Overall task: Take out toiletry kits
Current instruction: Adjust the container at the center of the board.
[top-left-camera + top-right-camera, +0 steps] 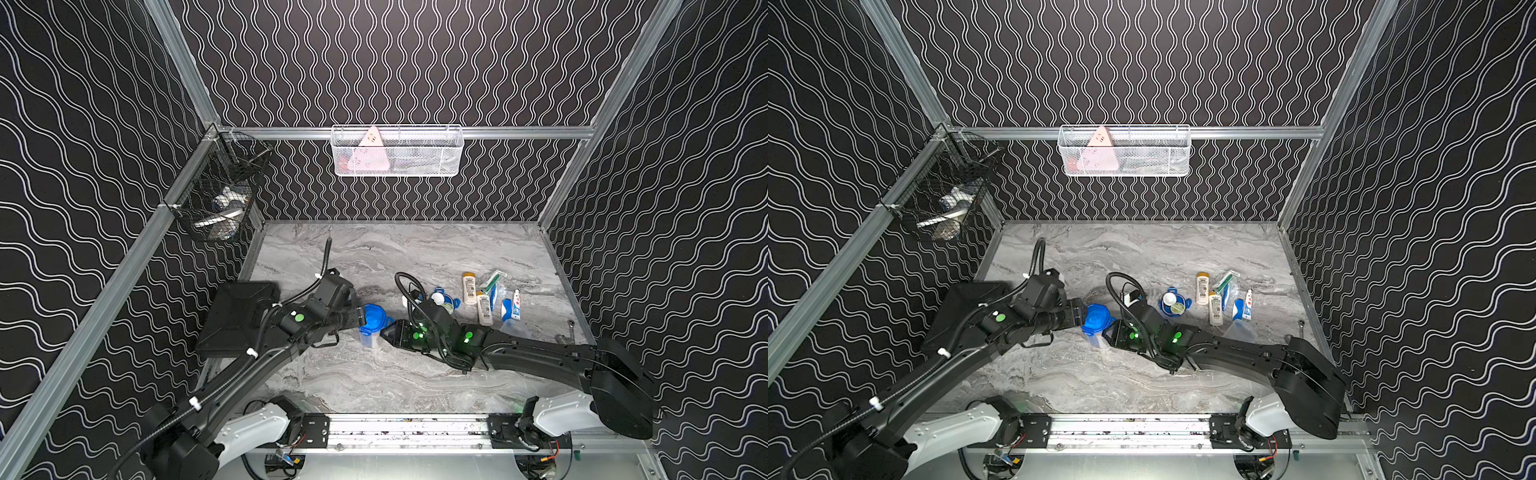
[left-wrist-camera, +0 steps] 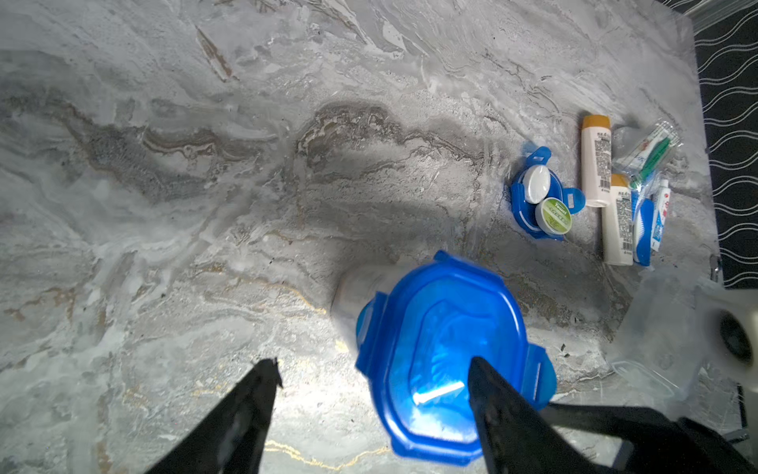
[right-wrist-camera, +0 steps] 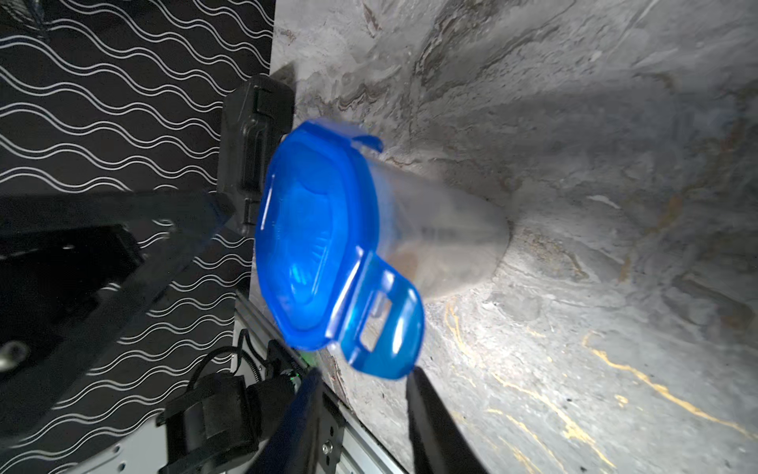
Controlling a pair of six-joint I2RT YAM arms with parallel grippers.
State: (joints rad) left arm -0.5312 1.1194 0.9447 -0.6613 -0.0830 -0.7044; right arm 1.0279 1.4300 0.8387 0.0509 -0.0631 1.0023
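Note:
One toiletry kit [image 1: 372, 322] [image 1: 1097, 318], a clear cup with a blue lid, stands upright on the marble table [image 1: 415, 249] between both grippers. My left gripper [image 1: 360, 318] [image 2: 375, 369] is open just above it, one finger over the lid [image 2: 443, 349] and the other beside the cup. My right gripper [image 1: 386, 332] [image 3: 363, 375] has its jaws a little apart, with the lid's raised latch tab [image 3: 381, 328] at their tips. The other kit lies unpacked at the right: its blue lid [image 1: 444, 300] [image 2: 541, 197] holds two small round jars, beside bottles [image 1: 469, 288], a toothpaste tube [image 1: 515, 305] and an empty clear cup [image 2: 664, 328].
A black hard case [image 1: 237, 318] [image 3: 254, 152] sits at the table's left edge, under the left arm. A black wire basket [image 1: 216, 195] hangs on the left rail and a white one [image 1: 397, 151] on the back rail. A wrapped toothbrush [image 1: 492, 282] lies among the bottles.

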